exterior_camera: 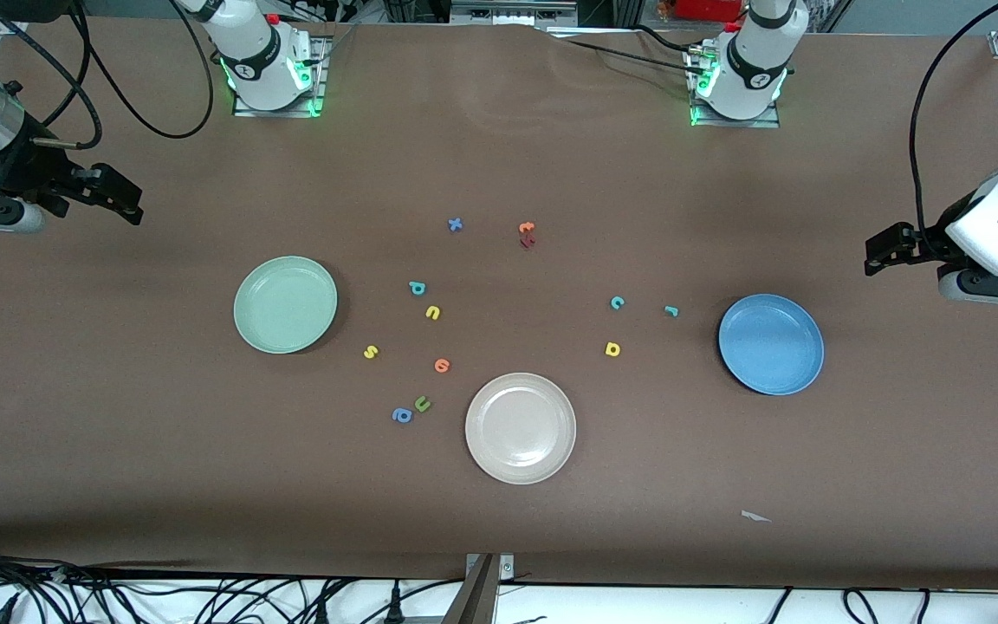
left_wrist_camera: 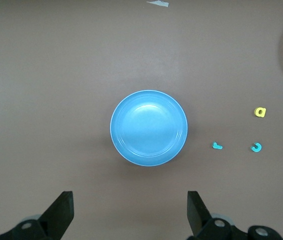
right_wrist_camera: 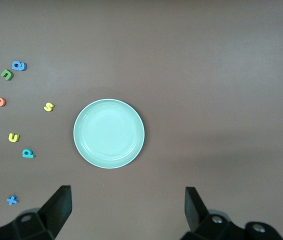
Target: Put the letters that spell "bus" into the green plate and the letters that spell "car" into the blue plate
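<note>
The green plate (exterior_camera: 285,304) (right_wrist_camera: 109,133) lies toward the right arm's end, with the teal b (exterior_camera: 417,288) (right_wrist_camera: 27,153), yellow u (exterior_camera: 433,313) (right_wrist_camera: 13,137) and yellow s (exterior_camera: 370,352) (right_wrist_camera: 49,106) loose on the table beside it. The blue plate (exterior_camera: 771,343) (left_wrist_camera: 148,128) lies toward the left arm's end. Beside it are the teal c (exterior_camera: 617,302) (left_wrist_camera: 256,147), darker teal r (exterior_camera: 671,311) (left_wrist_camera: 217,146) and yellow a (exterior_camera: 612,349) (left_wrist_camera: 260,112). Both plates hold nothing. My right gripper (exterior_camera: 122,198) (right_wrist_camera: 127,210) and left gripper (exterior_camera: 882,250) (left_wrist_camera: 130,212) hang open and empty, high near the table's ends.
A beige plate (exterior_camera: 521,427) sits nearer the front camera, mid-table. Spare letters lie about: orange round one (exterior_camera: 442,366), green u (exterior_camera: 422,403), blue a (exterior_camera: 402,416), blue x (exterior_camera: 455,224), orange t (exterior_camera: 526,228) touching a dark red letter (exterior_camera: 527,242). A paper scrap (exterior_camera: 755,516) lies near the front edge.
</note>
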